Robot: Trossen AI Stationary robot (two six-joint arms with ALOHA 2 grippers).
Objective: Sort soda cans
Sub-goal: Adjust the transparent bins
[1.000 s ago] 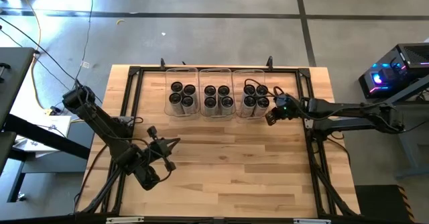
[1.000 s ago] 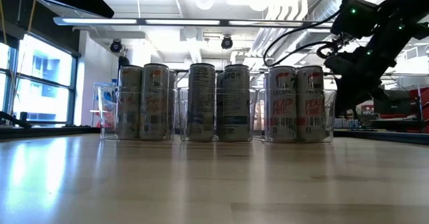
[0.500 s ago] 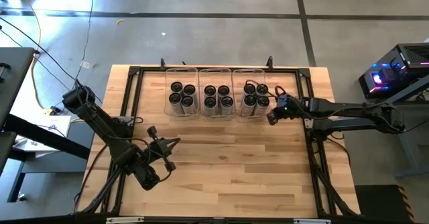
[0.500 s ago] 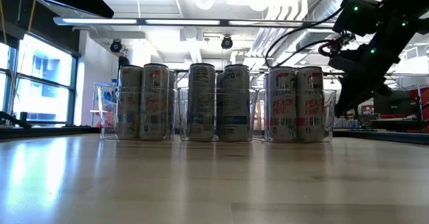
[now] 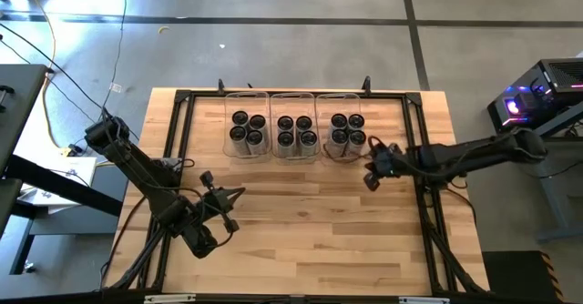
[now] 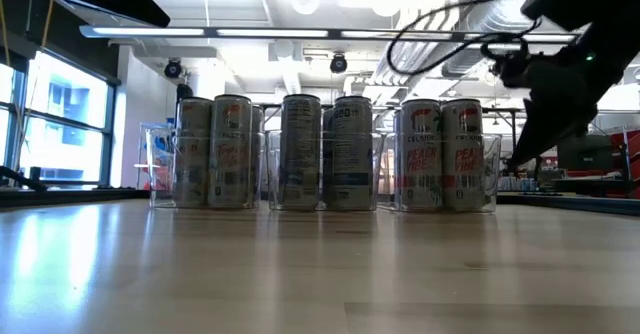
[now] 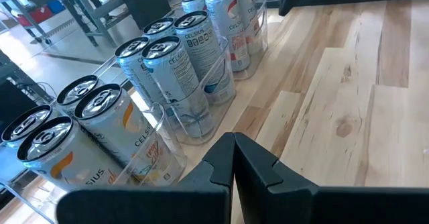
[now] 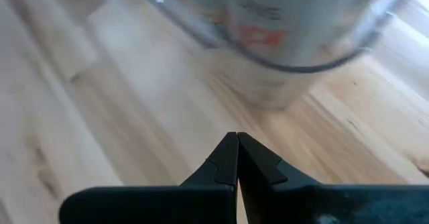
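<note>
Twelve soda cans stand upright in three clear bins in a row at the table's far side. Four are in the left bin [image 5: 247,129], four in the middle bin [image 5: 296,132], four in the right bin [image 5: 347,131]. The low view shows them as three groups [image 6: 212,152], [image 6: 325,152], [image 6: 440,154]. My right gripper [image 5: 369,175] is shut and empty, just off the right bin's near right corner, above the table. Its wrist view shows that bin's corner with a can [image 8: 295,23] close ahead. My left gripper [image 7: 232,158] is shut and waits near the table's near left [image 5: 219,204].
A black frame [image 5: 182,99] runs around the wooden table top. The near half of the table [image 5: 310,231] is bare wood. Cables [image 5: 383,126] lie by the right bin. Beyond the table are shelves and a lit room.
My right gripper has drawn back from the right bin's right side toward the table's near edge, staying shut. Its arm has swung with it. The cans and bins have kept still.
</note>
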